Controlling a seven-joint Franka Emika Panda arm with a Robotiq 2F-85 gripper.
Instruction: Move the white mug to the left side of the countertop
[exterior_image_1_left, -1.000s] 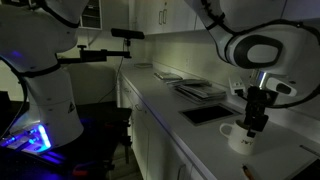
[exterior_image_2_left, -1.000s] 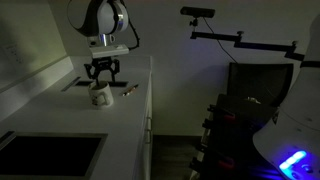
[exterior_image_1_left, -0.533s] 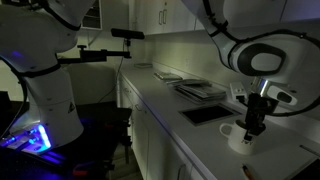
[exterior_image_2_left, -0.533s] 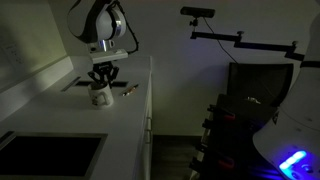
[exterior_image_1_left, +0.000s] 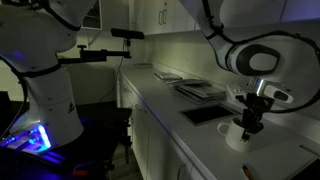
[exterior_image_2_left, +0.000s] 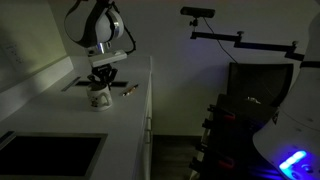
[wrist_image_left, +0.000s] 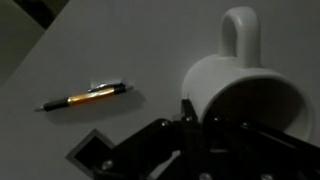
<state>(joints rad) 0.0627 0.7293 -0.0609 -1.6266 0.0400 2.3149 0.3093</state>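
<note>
Dim kitchen-like room at night, with a long white desk (exterior_image_1_left: 160, 100) running along a wall under cabinets. Toward one end of the desk, about midway between the wall edge and the open front edge, stands the white mug (exterior_image_1_left: 237, 136), upright and resting on the surface in both exterior views (exterior_image_2_left: 99, 97). A dark inset panel (exterior_image_1_left: 205, 114) lies just beyond it along the desk, and flat stacked trays (exterior_image_1_left: 200, 90) lie farther on. A pen (wrist_image_left: 85, 97) lies on the desk near the mug but apart from it, toward the front edge (exterior_image_2_left: 128, 91).

As for the task, nothing of the move itself looks done: the mug is on the desk, not lifted, and it has yet to travel to the left side. The step in hand appears to be the grasp.

The gripper (exterior_image_1_left: 248, 121) hangs straight down over the mug, low enough that its tips reach the rim (exterior_image_2_left: 102, 80). From the wrist view, a dark finger (wrist_image_left: 186, 108) sits right at the edge of the mug's rim (wrist_image_left: 250, 95), with the handle pointing away from it. The jaws seem to straddle the mug's wall or top. They stand nearly closed and grip the mug.
</note>
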